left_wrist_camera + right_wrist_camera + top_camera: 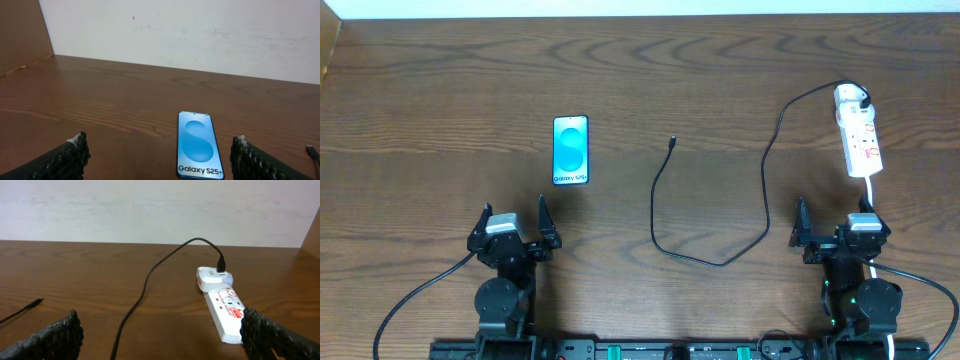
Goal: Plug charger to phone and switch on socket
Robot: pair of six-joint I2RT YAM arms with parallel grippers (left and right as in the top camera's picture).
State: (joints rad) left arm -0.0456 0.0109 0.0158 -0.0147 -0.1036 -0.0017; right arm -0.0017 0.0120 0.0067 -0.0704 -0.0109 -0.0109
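At near edge of tabletop (440, 80), note left fingers (70, 157) and right fingers (60, 335) both spread wide, gripping nothing. Find phone (570, 150) flat, screen up, just ahead of left arm. Trace charger (653, 215) from socket (861, 140) at far right, plugged in there, round loose loop to tip (673, 141) mid-tabletop, well apart from phone. Start with tip: pinch just behind connector, keep level, lift slack rather than drag loop. Steady phone with left during insertion. Guess port at near end; too small to confirm.

Left end effector (514, 212) spread wide, right end effector (834, 212) likewise
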